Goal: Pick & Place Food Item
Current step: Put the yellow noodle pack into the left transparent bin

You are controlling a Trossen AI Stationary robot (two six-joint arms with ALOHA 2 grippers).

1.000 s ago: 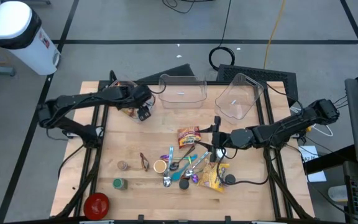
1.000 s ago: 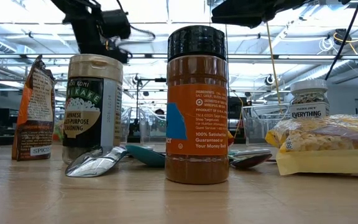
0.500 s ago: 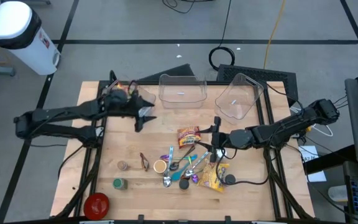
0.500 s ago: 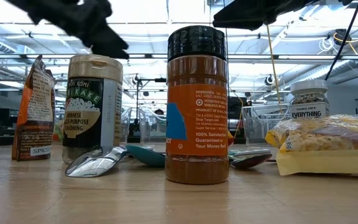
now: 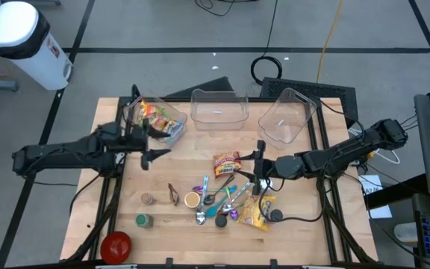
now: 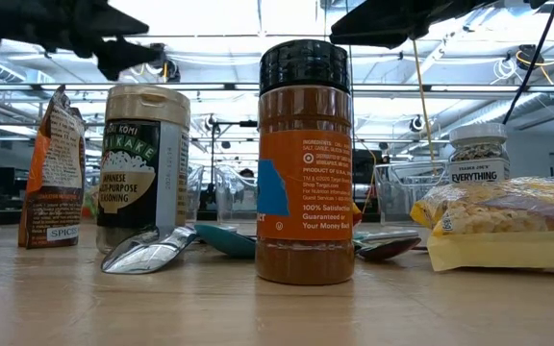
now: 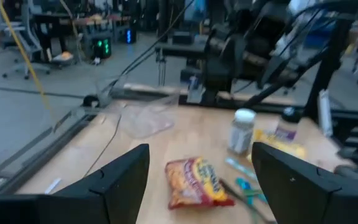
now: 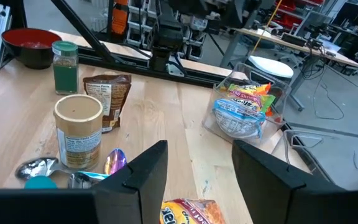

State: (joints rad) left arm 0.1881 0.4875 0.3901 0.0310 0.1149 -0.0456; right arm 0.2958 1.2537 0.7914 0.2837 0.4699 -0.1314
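left gripper [image 5: 152,155]: fingers apart, holding nothing, hanging over bare table [image 5: 163,175]
snacks [image 5: 157,118]: sitting in the clear bin [image 5: 172,135] just behind the left gripper (bright wrappers)
right gripper [image 5: 257,174]: fingers parted, empty, hovering behind the spoons [image 5: 219,202]
packet [image 5: 227,163]: flat on the wood, just beside the right gripper

The wooden table [image 5: 155,224] carries clear bins at 12 o'clock, spoons [image 5: 219,200] in the centre, a red bowl [image 5: 116,245] at 7 o'clock.
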